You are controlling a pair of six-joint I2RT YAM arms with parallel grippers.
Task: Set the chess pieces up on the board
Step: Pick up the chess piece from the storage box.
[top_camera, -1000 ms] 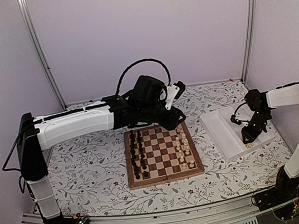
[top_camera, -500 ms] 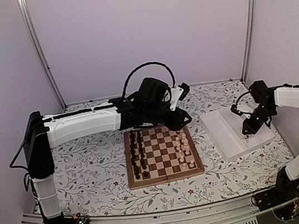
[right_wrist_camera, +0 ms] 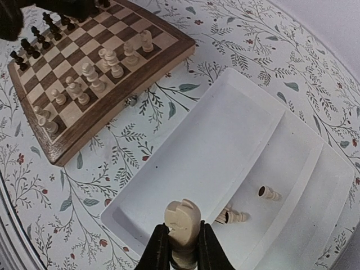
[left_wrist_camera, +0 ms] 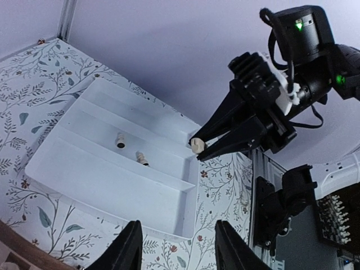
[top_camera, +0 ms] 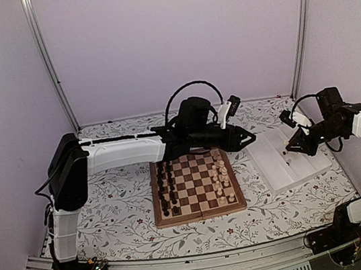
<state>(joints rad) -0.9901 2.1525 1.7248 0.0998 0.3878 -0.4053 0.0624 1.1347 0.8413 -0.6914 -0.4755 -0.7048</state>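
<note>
- At the bottom centre of the right wrist view, my right gripper [right_wrist_camera: 181,243] is clamped on a pale piece [right_wrist_camera: 183,220], which stands upright with its notched top above my fingers.
- From the left wrist view, that piece sits in the middle of the frame, raised clear of the tray floor near the tray's right corner.
- Under it the white tray [right_wrist_camera: 225,146] fills the middle and right of the right wrist view. Two more pale pieces lie on their sides in one of its steps, one [right_wrist_camera: 270,194] toward the right, the other [right_wrist_camera: 232,215] just beside my fingers.
- At the upper left of that view is the board [right_wrist_camera: 160,64]. The chess pieces [right_wrist_camera: 107,62] stand in two rows on the side nearest the tray, and dark pieces [right_wrist_camera: 34,42] stand along the far side.
- At the bottom of the left wrist view, my left gripper [left_wrist_camera: 179,236] has its jaws apart with nothing between them. In the top view it hovers at centre frame, between the board's upper right corner and the tray.
</note>
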